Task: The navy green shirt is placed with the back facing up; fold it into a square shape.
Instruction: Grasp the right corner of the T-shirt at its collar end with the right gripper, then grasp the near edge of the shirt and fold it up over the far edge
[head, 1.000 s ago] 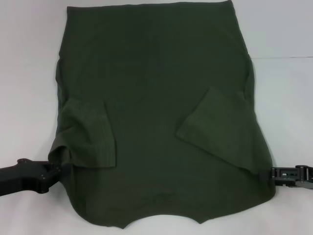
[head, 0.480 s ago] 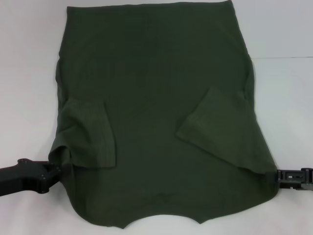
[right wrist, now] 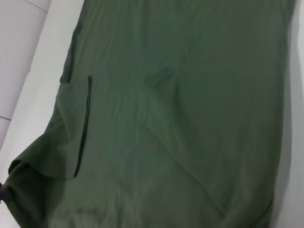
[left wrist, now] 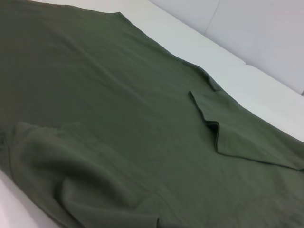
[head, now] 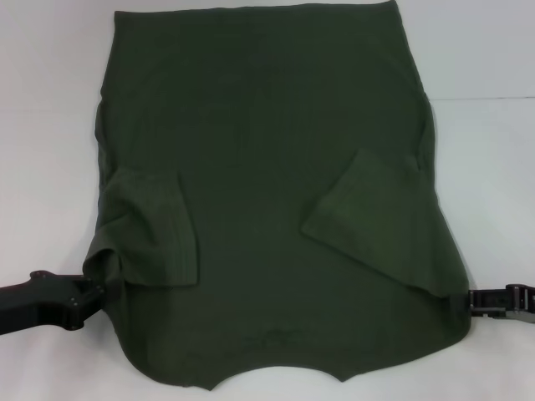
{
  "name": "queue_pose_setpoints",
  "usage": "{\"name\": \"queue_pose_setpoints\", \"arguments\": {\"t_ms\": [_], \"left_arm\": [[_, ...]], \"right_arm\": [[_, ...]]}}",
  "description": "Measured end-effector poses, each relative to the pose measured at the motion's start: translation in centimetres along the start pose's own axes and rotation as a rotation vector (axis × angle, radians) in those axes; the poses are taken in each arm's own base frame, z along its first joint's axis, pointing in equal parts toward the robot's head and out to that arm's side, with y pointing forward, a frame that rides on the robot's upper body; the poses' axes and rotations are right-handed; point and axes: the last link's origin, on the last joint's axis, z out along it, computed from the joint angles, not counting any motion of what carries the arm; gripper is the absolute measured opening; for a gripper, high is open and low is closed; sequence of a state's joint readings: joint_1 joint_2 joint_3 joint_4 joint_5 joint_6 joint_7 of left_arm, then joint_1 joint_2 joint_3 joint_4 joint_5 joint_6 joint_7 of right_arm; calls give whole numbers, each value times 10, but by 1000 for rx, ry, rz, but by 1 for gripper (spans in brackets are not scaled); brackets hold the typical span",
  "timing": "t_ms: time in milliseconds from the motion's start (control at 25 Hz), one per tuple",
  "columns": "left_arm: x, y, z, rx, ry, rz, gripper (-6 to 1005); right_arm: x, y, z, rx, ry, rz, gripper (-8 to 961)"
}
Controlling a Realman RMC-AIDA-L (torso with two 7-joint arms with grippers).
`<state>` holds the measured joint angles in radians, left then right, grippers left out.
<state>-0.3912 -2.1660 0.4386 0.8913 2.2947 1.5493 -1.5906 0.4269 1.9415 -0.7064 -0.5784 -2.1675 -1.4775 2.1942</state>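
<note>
The navy green shirt (head: 276, 167) lies spread flat across the white table (head: 485, 167), taking up the whole middle of the head view. Its far hem runs straight near the top, and its near edge curves just above the bottom of the picture. Bare table shows down both sides, a broad strip on the left and a broad strip on the right. Both short sleeves are folded inward onto the body of the shirt: the left sleeve (head: 150, 230) lies rumpled, with a raised bunch of fabric at its outer corner, and the right sleeve (head: 368, 221) lies flatter, at a slant. The left gripper (head: 90, 294) sits low at the shirt's left edge, right at that bunched corner, its arm reaching in from the side. The right gripper (head: 478, 301) sits low at the right edge, touching the cloth. The left one is clamped on the cloth; for the right one, I cannot tell whether it is clamped or what it grips.
</note>
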Motion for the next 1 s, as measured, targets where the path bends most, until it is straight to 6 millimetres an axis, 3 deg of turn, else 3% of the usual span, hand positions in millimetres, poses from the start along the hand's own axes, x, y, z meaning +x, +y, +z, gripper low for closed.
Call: {"name": "queue_pose_setpoints", "arguments": {"t_ms": [120, 200, 440, 880, 1000], "left_arm": [[0, 0, 0, 0, 1, 0, 47], [0, 0, 0, 0, 1, 0, 47], [1, 0, 0, 1, 11, 2, 46], [0, 0, 0, 0, 14, -13, 47], [-2, -1, -4, 6, 26, -53, 47]], "right_arm": [[-1, 0, 0, 3, -1, -1, 639], [0, -1, 1, 8, 4, -3, 434], [1, -2, 4, 29, 31, -9, 185], [6, -7, -2, 47, 17, -10, 19], [11, -11, -9, 48, -7, -9, 23]]}}
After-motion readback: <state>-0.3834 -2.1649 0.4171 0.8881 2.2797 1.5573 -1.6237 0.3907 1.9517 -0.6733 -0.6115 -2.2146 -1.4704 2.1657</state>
